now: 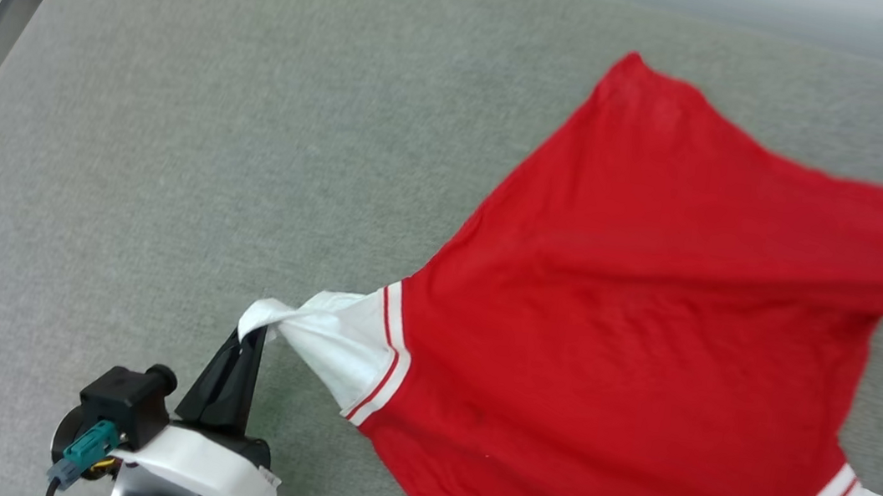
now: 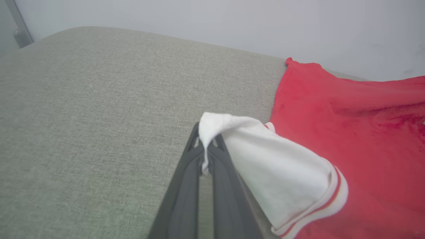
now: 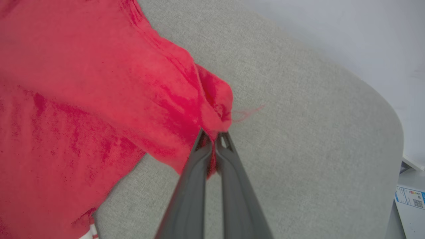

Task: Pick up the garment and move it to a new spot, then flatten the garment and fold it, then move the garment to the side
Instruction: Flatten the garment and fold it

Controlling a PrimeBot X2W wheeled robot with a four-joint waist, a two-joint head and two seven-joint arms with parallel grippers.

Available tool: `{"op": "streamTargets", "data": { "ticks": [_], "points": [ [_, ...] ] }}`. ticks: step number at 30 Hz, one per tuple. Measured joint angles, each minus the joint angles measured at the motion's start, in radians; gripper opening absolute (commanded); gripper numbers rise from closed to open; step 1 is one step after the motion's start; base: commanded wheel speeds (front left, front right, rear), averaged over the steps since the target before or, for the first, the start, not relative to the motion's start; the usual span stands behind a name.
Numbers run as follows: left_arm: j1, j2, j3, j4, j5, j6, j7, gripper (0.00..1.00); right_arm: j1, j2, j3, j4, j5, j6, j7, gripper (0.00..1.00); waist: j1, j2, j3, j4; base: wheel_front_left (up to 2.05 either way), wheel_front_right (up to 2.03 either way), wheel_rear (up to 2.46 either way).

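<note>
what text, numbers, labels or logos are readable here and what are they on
Nothing here can be read.
white label with a blue patch and a QR-like square, at the right wrist view's lower right edge: too small and blurred to read.
red jersey T-shirt: no lettering or number shows on its visible side.

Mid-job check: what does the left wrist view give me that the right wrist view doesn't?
From the left wrist: the left tool shut on the twisted white sleeve, with its red-white striped trim. From the right wrist: the right tool shut on a bunched red edge, a loose thread beside it, and a printed label at the lower right. Shared: the red body of the garment, the grey padded surface and the pale wall behind.
</note>
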State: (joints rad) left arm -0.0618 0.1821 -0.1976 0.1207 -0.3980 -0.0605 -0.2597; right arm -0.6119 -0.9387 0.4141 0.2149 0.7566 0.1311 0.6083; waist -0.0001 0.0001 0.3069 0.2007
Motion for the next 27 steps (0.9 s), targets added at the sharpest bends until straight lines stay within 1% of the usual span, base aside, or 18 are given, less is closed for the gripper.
{"op": "streamTargets", "data": {
  "ticks": [5, 9, 10, 17, 21, 24, 26, 27],
  "points": [
    [0.039, 0.012, 0.010, -0.008, -0.008, 0.012, 0.005, 0.00, 0.227, -0.017, -0.078, -0.045, 0.027, 0.000, -0.042, 0.00, -0.0001, 0.0000, -0.057, -0.048, 0.00, 0.00, 0.00],
    [0.062, 0.024, 0.014, -0.008, -0.012, 0.017, 0.011, 0.00, 0.418, -0.001, -0.147, -0.060, 0.037, 0.000, -0.058, 0.00, -0.0001, 0.0000, -0.097, -0.078, 0.00, 0.00, 0.00],
    [0.066, 0.027, 0.015, -0.008, -0.012, 0.019, 0.012, 0.00, 0.463, 0.008, -0.160, -0.066, 0.037, 0.000, -0.057, 0.00, -0.0001, 0.0000, -0.105, -0.084, 0.00, 0.00, 0.00],
    [0.083, 0.036, 0.015, -0.013, -0.015, 0.029, 0.020, 0.00, 0.725, 0.122, -0.245, -0.074, 0.032, 0.000, -0.028, 0.00, -0.0002, 0.0000, -0.140, -0.116, 0.00, 0.00, 0.00],
    [0.086, 0.039, 0.014, -0.016, -0.015, 0.034, 0.021, 0.00, 0.816, 0.182, -0.275, -0.050, 0.032, 0.000, -0.006, 0.00, -0.0002, 0.0000, -0.139, -0.122, 0.00, 0.00, 0.00],
    [0.086, 0.041, 0.013, -0.016, -0.016, 0.035, 0.023, 0.00, 0.834, 0.212, -0.295, -0.045, 0.020, 0.000, -0.010, 0.00, -0.0001, 0.0000, -0.137, -0.125, 0.00, 0.00, 0.00],
    [0.086, 0.043, 0.013, -0.016, -0.016, 0.035, 0.023, 0.00, 0.835, 0.232, -0.318, -0.050, 0.014, 0.000, -0.034, 0.00, -0.0001, 0.0000, -0.138, -0.130, 0.00, 0.00, 0.00],
    [0.086, 0.043, 0.013, -0.016, -0.018, 0.035, 0.023, 0.00, 0.832, 0.237, -0.327, -0.058, 0.003, 0.001, -0.052, 0.12, -0.0001, 0.0000, -0.138, -0.131, 0.00, 0.00, 0.00]
  ]
}}
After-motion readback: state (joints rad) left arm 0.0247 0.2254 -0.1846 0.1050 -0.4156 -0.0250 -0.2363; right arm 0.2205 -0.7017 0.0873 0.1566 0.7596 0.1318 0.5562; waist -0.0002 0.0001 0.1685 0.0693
